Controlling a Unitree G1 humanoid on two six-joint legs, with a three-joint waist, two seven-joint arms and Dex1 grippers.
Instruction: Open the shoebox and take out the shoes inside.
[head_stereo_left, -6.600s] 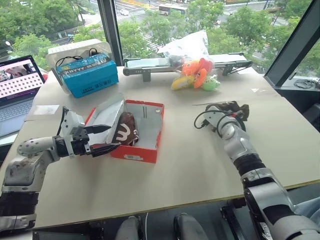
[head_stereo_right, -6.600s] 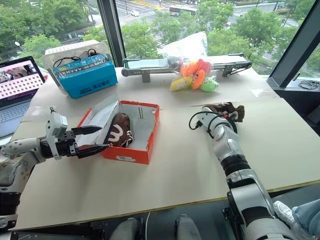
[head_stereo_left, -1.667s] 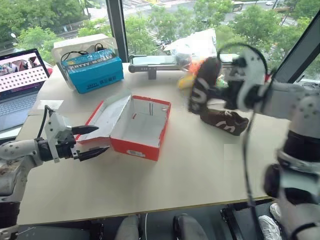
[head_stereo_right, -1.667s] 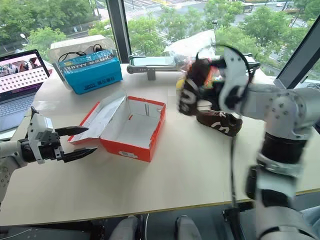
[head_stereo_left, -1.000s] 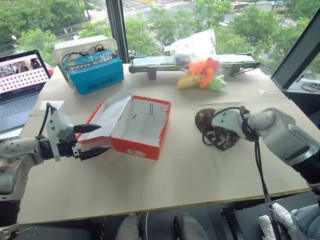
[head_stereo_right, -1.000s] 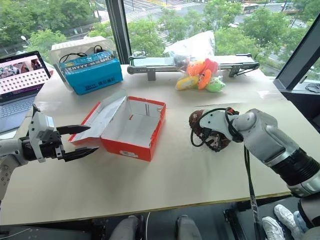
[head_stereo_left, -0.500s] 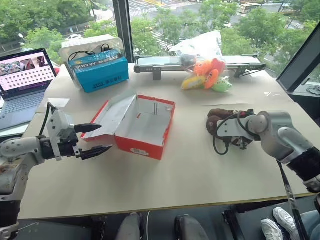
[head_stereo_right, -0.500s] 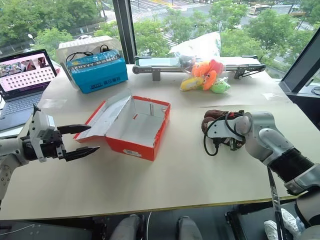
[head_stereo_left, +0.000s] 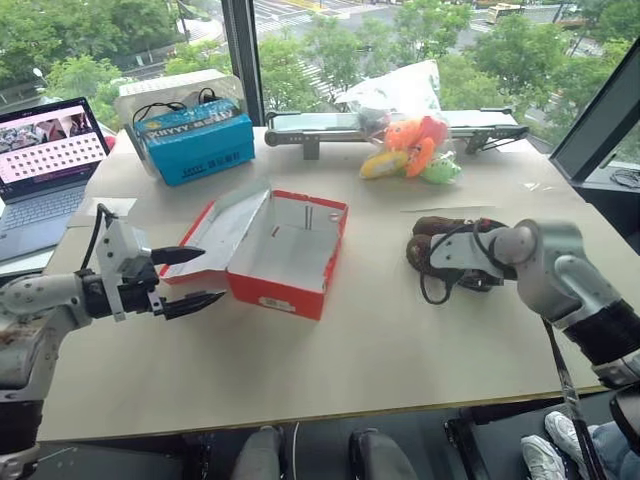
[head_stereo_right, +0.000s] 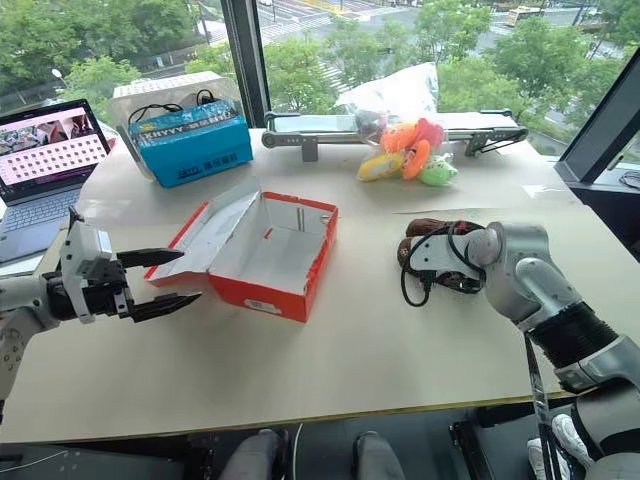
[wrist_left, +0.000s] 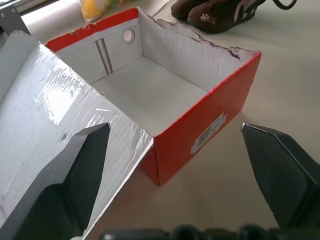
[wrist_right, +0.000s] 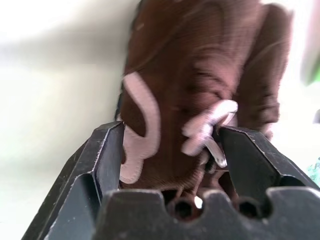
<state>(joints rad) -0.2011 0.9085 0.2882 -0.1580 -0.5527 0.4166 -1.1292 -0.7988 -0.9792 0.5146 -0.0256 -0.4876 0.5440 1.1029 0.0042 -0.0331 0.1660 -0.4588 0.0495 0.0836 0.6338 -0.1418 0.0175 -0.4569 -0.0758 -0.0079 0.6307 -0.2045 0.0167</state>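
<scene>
The red shoebox (head_stereo_left: 274, 294) stands open mid-table, its white inside bare and its lid (head_stereo_left: 225, 225) folded out to the left. My left gripper (head_stereo_left: 210, 275) hovers open just left of the box, level with the lid's edge. Both dark brown shoes (head_stereo_right: 440, 228) lie side by side on the table to the right of the box. In the right wrist view my right gripper (wrist_right: 171, 127) is open, its fingers (wrist_right: 107, 150) spread on either side of one shoe (wrist_right: 190, 90) with a white curved mark. The left wrist view looks into the empty shoebox (wrist_left: 200, 135), with the shoes (wrist_left: 215, 12) beyond it.
A blue box with wires (head_stereo_left: 195, 145) and a laptop (head_stereo_left: 45, 160) are at the back left. Orange and green plush toys (head_stereo_left: 410, 150) and a plastic bag lie by a long black device (head_stereo_left: 330, 125) along the window. The table's front edge is near.
My right gripper has set the second shoe down beside the first and spread its fingers. The left arm has shifted a little to the left.
</scene>
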